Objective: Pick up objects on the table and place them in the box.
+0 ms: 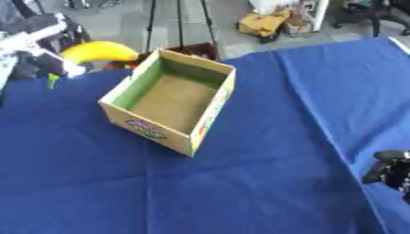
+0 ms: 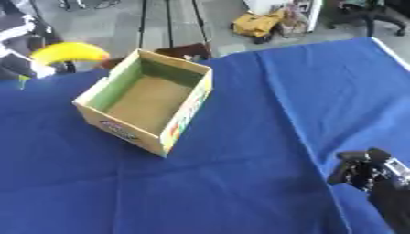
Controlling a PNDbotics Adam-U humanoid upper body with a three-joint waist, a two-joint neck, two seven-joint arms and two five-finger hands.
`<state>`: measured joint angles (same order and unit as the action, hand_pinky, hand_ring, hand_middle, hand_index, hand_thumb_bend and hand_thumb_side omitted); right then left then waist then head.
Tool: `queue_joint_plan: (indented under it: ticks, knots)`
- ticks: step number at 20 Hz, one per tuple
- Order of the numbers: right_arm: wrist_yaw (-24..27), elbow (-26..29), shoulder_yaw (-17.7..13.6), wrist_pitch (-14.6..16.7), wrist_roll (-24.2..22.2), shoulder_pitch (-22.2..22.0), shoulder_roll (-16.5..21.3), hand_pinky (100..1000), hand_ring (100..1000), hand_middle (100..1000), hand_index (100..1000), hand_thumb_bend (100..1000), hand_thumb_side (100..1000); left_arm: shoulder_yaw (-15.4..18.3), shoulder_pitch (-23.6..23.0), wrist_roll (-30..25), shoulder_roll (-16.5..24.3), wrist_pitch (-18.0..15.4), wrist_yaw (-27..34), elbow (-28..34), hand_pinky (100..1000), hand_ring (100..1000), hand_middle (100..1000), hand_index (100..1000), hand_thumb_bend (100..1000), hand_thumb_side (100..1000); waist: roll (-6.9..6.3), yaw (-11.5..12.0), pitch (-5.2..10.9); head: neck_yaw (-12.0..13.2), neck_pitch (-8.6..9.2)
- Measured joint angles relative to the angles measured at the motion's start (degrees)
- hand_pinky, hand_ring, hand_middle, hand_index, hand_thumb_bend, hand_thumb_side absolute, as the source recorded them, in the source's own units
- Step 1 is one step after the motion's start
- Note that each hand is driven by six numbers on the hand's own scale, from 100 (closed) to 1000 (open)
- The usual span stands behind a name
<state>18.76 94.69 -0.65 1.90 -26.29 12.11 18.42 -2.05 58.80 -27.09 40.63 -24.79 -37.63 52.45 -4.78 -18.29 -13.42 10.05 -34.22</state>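
Left hand (image 1: pixel 40 61) is gripping the banana (image 1: pixel 96 51), apparently by its end | box (image 1: pixel 172 98) is sitting open just right of it | right hand (image 2: pixel 364 171) is resting, fingers curled, on blue cloth (image 1: pixel 256 183).

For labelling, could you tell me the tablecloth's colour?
Blue tablecloth, clearest in the left eye view.

The left hand (image 1: pixel 36 64) is smeared by motion, so how its fingers sit on the banana (image 1: pixel 98 51) cannot be told. The banana's lower end is hidden behind that hand. The right hand (image 2: pixel 364 172) is cut off by the picture's edge, its fingers unreadable. The print on the box (image 1: pixel 144 128) is too blurred to read.
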Motion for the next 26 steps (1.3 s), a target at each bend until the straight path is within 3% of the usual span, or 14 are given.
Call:
queue_joint_plan:
  ticks: [8,15,18,20,22,26]
  knots:
    - [0.0,0.0,0.5,-0.3,-0.6,0.7,0.0,638,589,533,742,100,941,-3.1,2.0,-1.2,-6.2,-1.5,-4.9,0.3,513,364,378,534,222,123,-0.27,-1.3,-0.8,0.7,0.14]
    - [0.0,0.0,0.5,-0.3,-0.6,1.0,-0.3,639,590,533,742,100,944,-3.7,0.7,-0.5,-7.9,-3.0,-10.9,-1.3,520,374,386,545,258,135,-0.38,-1.3,-1.36,0.4,0.49]
    - [0.0,0.0,0.5,-0.3,-0.6,1.0,-0.5,639,590,533,742,100,944,-3.7,-0.1,0.3,-7.9,-3.7,-11.7,-1.5,521,374,385,545,234,132,-0.34,-0.6,-1.36,0.3,0.49]
    - [0.0,0.0,0.4,-0.3,-0.5,1.0,-0.5,639,590,533,742,100,944,-3.3,-0.8,0.8,-7.9,-4.0,-11.4,-1.4,525,375,384,546,169,129,-0.2,-0.3,-1.35,0.0,0.49]
    - [0.0,0.0,0.3,-0.4,-0.5,0.9,-0.5,639,590,533,742,100,943,-2.6,-2.1,1.8,-7.8,-4.2,-10.5,-0.4,530,379,387,549,105,173,0.07,0.5,-1.24,-0.3,0.49]
    - [0.0,-0.2,-0.1,-0.3,-0.2,0.3,-0.5,639,590,532,743,100,937,0.3,-6.0,4.8,-6.5,-4.7,-7.3,3.9,541,402,406,565,100,269,0.84,2.6,-0.79,-1.0,0.26]
